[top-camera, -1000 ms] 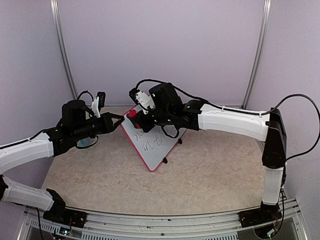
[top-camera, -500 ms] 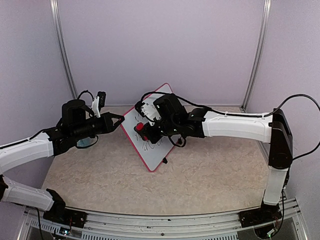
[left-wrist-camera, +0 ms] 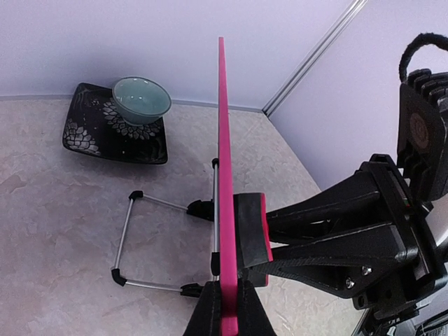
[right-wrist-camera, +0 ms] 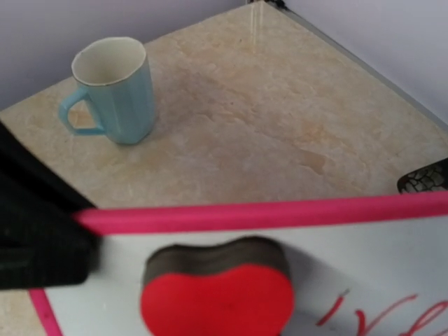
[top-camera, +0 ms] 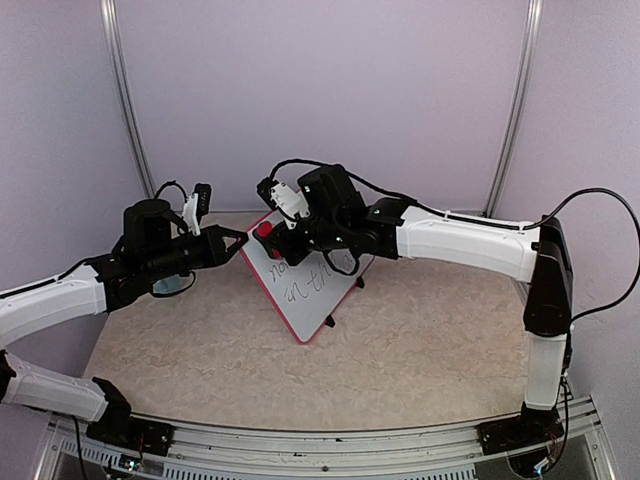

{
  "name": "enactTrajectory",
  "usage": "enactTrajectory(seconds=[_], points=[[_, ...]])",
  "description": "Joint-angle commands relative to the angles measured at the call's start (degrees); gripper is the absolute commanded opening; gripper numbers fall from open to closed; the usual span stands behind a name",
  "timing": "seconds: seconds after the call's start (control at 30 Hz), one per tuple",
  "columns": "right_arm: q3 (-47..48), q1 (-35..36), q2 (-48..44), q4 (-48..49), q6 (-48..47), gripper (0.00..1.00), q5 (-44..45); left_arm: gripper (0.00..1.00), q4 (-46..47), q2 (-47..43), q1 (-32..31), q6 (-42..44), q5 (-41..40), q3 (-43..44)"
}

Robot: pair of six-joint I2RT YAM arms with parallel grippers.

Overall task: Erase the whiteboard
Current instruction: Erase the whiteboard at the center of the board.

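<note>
The whiteboard [top-camera: 318, 303], white with a pink-red frame, leans tilted at mid-table and carries handwriting [top-camera: 300, 283]. My left gripper [top-camera: 242, 243] is shut on its upper left frame edge; in the left wrist view the board [left-wrist-camera: 222, 140] shows edge-on, with that gripper [left-wrist-camera: 228, 308] clamped on both sides. My right gripper [top-camera: 274, 237] is shut on a red eraser [top-camera: 265, 231], pressed on the board's face near that corner. In the right wrist view the eraser [right-wrist-camera: 217, 297] sits just below the pink top frame [right-wrist-camera: 280, 213]. Its dark felt [left-wrist-camera: 250, 227] lies flat on the board.
A light blue mug [right-wrist-camera: 115, 87] stands on the table beyond the board's top edge. A teal bowl [left-wrist-camera: 142, 99] on a black patterned plate [left-wrist-camera: 105, 133] sits behind the board. The board's wire stand [left-wrist-camera: 129, 241] sticks out at its back, off the table.
Half a second ago the right gripper had the eraser lower, at mid-board, with the board at the same tilt as now. Now the eraser is back at the upper left corner. The left gripper has not moved.
</note>
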Motion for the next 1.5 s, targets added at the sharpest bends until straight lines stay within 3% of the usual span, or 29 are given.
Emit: enactTrajectory(seconds=[0.0,0.27,0.83,1.23,1.47], points=[[-6.73,-1.16,-0.7,1.0,0.66,0.0,-0.77,0.0,-0.87,-1.83,-1.03,0.5,3.19,1.89],[-15.63,-2.35,-4.67,4.29,2.26,0.0,-1.77,0.0,-0.66,-1.86,-1.04,0.6,3.14,1.74],[1.24,-2.36,1.96,-0.76,0.01,0.0,-1.97,0.0,-1.07,-2.15,-1.16,0.59,3.28,1.7],[-11.78,-2.83,-2.95,2.62,1.8,0.0,-2.25,0.0,-1.16,-2.23,-1.16,0.85,3.52,1.74],[-11.46,-3.0,-3.54,2.65,1.74,0.0,-2.23,0.0,-0.59,-2.39,-1.25,0.47,3.59,1.42]])
